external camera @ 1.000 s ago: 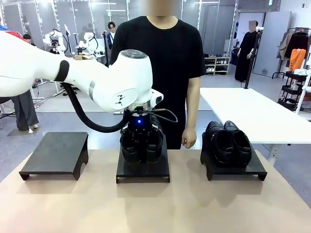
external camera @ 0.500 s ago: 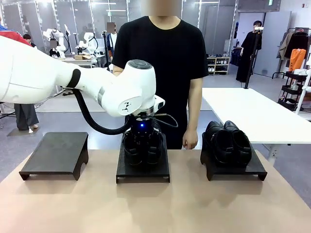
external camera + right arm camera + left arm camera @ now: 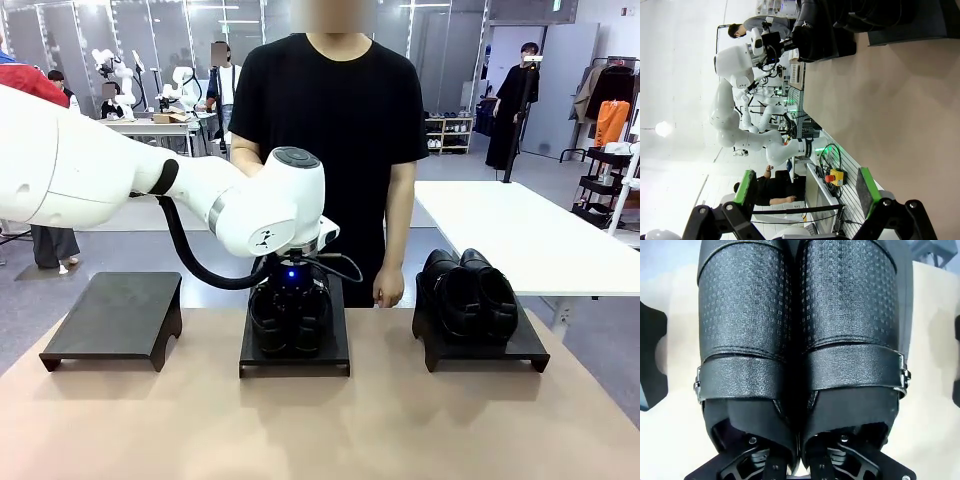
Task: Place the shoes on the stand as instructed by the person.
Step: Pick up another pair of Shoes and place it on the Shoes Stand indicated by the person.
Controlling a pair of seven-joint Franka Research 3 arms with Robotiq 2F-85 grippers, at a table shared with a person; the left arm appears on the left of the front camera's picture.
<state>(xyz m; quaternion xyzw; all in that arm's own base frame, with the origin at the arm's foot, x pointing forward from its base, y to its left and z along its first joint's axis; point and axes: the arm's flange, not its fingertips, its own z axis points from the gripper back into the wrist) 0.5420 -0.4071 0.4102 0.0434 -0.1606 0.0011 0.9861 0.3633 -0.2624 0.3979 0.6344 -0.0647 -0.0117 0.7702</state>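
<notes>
Tabletop with 3 stands; on middle stand (image 3: 294,357), left gripper (image 3: 290,312) clenched inside 2 shoes (image 3: 800,340), likely stiff, slippery; right gripper (image 3: 805,192) released, empty.

White robot arm and person's clothing.
The arm (image 3: 150,180) has rounded white shells, a black cable (image 3: 190,255), a blue light; the person (image 3: 335,130) wears a black short-sleeved T-shirt.

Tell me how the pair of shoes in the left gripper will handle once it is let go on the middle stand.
The pair of shoes looks stiff, its leather holding shape. Flat soles should sit steady on the middle stand, hardly apt to roll. The glossy leather may slip in the left gripper.
</notes>
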